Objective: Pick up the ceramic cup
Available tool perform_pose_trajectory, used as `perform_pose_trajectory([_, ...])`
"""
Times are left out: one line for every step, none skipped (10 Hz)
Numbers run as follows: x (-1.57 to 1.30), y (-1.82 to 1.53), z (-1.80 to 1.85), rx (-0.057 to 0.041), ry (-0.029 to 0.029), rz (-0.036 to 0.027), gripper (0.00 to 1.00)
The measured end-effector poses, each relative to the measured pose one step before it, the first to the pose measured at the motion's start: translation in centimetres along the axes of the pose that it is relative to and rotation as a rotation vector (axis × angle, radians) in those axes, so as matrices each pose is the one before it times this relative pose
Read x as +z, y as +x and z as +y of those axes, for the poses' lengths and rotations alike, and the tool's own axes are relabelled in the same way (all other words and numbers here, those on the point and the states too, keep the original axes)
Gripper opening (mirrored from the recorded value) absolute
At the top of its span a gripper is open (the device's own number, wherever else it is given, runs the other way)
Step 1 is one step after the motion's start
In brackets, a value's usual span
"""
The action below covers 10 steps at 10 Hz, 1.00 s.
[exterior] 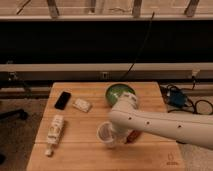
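The ceramic cup, small, white and round with a pale inside, is at the front middle of the wooden table. My gripper is at the end of the white arm that reaches in from the right. It is shut on the cup's right side and holds it slightly tilted, just above the tabletop. The arm hides the cup's right edge. The wider green bowl stands behind the arm, toward the back of the table.
A black phone and a small white packet lie at the back left. A pale bottle lies on its side at the front left. A reddish item shows under the arm. A blue device with cables sits off the table's right edge.
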Motion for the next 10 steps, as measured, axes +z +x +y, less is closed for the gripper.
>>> perform_pose_trajectory([-0.121, 0.102, -0.001, -0.00116, -0.00034, -0.00005, 0.0])
perform_pose_trajectory([-0.103, 0.099, 0.035, -0.00127, -0.00149, -0.00031, 0.0])
perform_pose_trajectory([-0.117, 0.113, -0.074, -0.00145, 0.00215, 0.00123, 0.0])
perform_pose_trajectory([-0.105, 0.077, -0.061, -0.0013, 0.00165, 0.00051, 0.0])
perform_pose_trajectory([-0.119, 0.088, -0.035, -0.00173, 0.00091, 0.0009, 0.0])
perform_pose_trajectory([-0.104, 0.1, -0.023, -0.00151, 0.00083, 0.00012, 0.0])
perform_pose_trajectory([-0.098, 0.111, -0.024, -0.00037, 0.00122, 0.00073, 0.0])
perform_pose_trajectory([-0.114, 0.09, 0.017, -0.00091, -0.00067, -0.00013, 0.0])
perform_pose_trajectory([-0.179, 0.097, 0.064, -0.00116, -0.00297, -0.00021, 0.0])
perform_pose_trajectory([-0.091, 0.079, -0.052, -0.0012, 0.00134, 0.00013, 0.0])
